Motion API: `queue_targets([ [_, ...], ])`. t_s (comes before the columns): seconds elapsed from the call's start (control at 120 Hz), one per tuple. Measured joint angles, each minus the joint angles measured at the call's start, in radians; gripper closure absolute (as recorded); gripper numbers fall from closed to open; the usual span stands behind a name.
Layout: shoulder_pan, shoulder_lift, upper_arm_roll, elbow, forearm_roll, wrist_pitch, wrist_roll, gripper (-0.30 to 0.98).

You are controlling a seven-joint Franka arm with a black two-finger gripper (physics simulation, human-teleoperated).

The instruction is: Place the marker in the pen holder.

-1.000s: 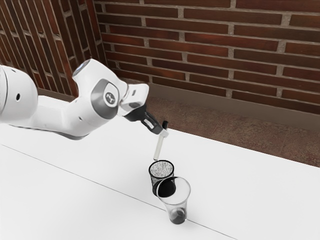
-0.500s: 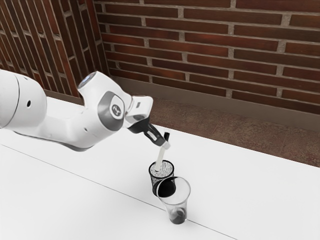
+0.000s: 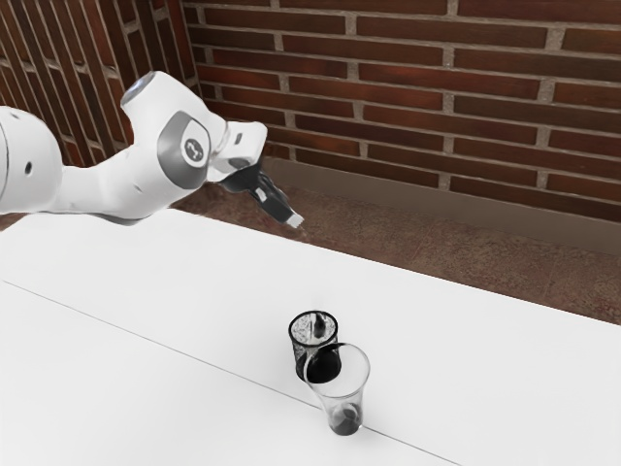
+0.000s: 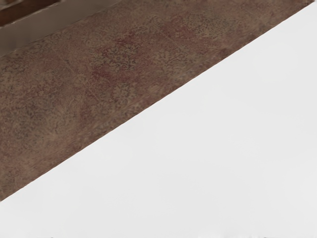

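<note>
High above the table, up and to the exterior view's left of the pen holder, my gripper (image 3: 296, 222) is open and holds nothing. The black mesh pen holder (image 3: 301, 354) stands upright on the table. Inside its rim the dark end of the marker (image 3: 319, 324) can be seen; the mesh and the cup in front hide most of the marker's body.
A clear cup (image 3: 355, 392) stands right beside the pen holder, overlapping it in the exterior view. The white table (image 3: 175, 291) ends at a long edge facing the brick wall, with patterned floor beyond. In the wrist view, the tabletop (image 4: 208, 163) meets that floor.
The marker went down into the pen holder while in my gripper, and has been let go. My gripper has since risen and drawn back toward the exterior view's left.
</note>
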Motion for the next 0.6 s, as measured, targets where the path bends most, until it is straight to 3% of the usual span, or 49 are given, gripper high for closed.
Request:
queue_targets([
  [0.058,0.109,-0.003,0.061,0.182,0.208,-0.220,-0.068,0.10],
  [0.117,0.232,-0.005,0.081,0.263,0.344,-0.396,-0.130,0.08],
  [0.2,0.304,0.000,0.086,0.322,0.452,-0.574,-0.211,0.05],
  [0.275,0.255,-0.062,0.080,0.332,0.519,-0.684,-0.278,0.03],
  [0.308,0.294,-0.095,-0.005,0.326,0.543,-0.723,-0.305,0.03],
  [0.367,0.678,-0.167,-0.465,0.235,0.567,-0.755,-0.351,0.02],
  [0.417,0.834,-0.194,-0.666,0.168,0.583,-0.766,-0.395,0.02],
  [0.483,0.856,-0.205,-0.764,0.145,0.613,-0.778,-0.461,0.01],
  [0.6,0.782,-0.194,-0.804,0.199,0.646,-0.803,-0.564,0.01],
])
